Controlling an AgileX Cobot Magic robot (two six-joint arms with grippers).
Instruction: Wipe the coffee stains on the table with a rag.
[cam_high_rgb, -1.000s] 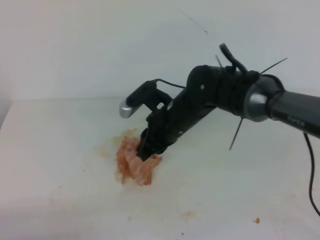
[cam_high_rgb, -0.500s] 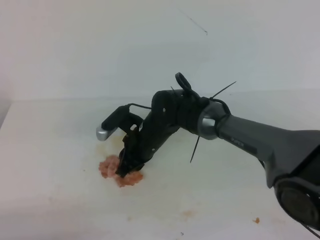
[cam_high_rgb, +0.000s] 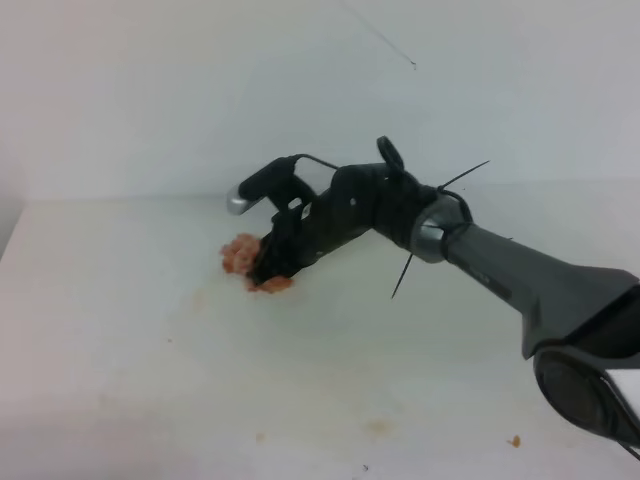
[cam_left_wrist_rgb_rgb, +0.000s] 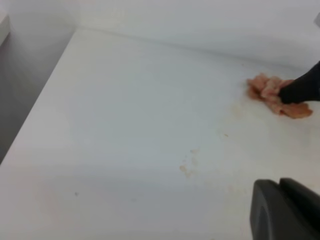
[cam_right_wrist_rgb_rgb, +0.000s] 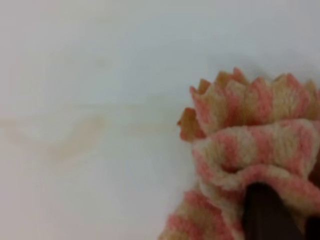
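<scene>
A: Start at your right gripper (cam_high_rgb: 268, 272). What's it doing?

B: Pinching the rag (cam_high_rgb: 243, 262). In the right wrist view a dark fingertip (cam_right_wrist_rgb_rgb: 265, 212) is buried in a fold of the cloth (cam_right_wrist_rgb_rgb: 250, 150), pink and tan stripes bunched up around it. Gripper tips are down at the table (cam_high_rgb: 120, 340), with the rag crumpled under and to the left of them.

A: Where does that put the rag on the table?

B: Toward the back of the table, close to where it meets the wall (cam_high_rgb: 150, 90). From the left wrist view it sits at the far right, rag (cam_left_wrist_rgb_rgb: 272, 95) pressed flat-ish against the table (cam_left_wrist_rgb_rgb: 125, 125), the dark right gripper (cam_left_wrist_rgb_rgb: 300, 90) coming in over it from the right edge.

A: And the coffee stains?

B: Mostly faint. Right wrist view shows pale tan smears (cam_right_wrist_rgb_rgb: 75, 135) curving across the white surface just left of the rag, apart from it. High view has a weak brownish tint (cam_high_rgb: 200, 298) left of and below the rag, plus small paler specks (cam_high_rgb: 375, 428) well toward the front. Left wrist view picks up a small tan smear (cam_left_wrist_rgb_rgb: 187, 167) mid-table, well apart from the rag.

A: Your left gripper?

B: Only a dark piece of it (cam_left_wrist_rgb_rgb: 285, 210) shows in the bottom right corner of its own camera view. Can't tell whether it's spread or pressed together. It isn't in the high view.

A: Anything else out there?

B: A tiny orange crumb (cam_high_rgb: 514, 440) near the front right of the table, far from the rag. The right arm (cam_high_rgb: 520, 280) stretches in long from the right, a cable looping over its wrist.
</scene>
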